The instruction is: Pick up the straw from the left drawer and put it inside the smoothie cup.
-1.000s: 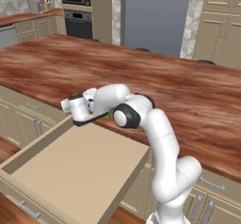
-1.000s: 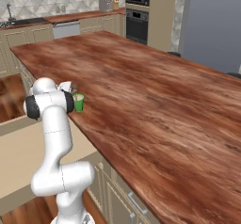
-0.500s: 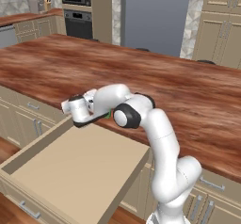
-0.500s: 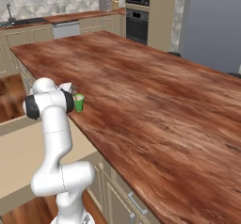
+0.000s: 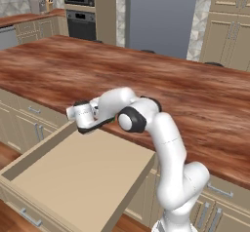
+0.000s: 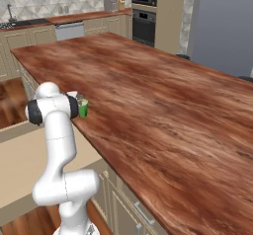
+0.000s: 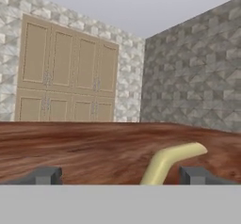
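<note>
Fingers stand spread to their full width at the bottom of the hand view, one dark tip at lower left and one at lower right, closed on nothing. Between them, nearer the right tip, a pale yellow bent length rises toward the middle right; it is judged to be the straw, and it touches neither tip. That fits a gripper that has let go so the straw can stand by itself. What the straw's lower end rests in is hidden at the bottom of the frame.

In the left base view, the left drawer lies pulled out across the lower left, its flat tan bottom bare, which suggests the pick-up is done. Above its back edge, at middle left, the hand lies level along the lip of the wooden counter, while the white arm bends up from the lower right to reach it.

In the right base view, the smoothie cup stands upright at middle left, on the counter's near edge, just right of the arm's dark joint and close to the hand. Whether the straw sits inside it cannot be told from this side.
</note>
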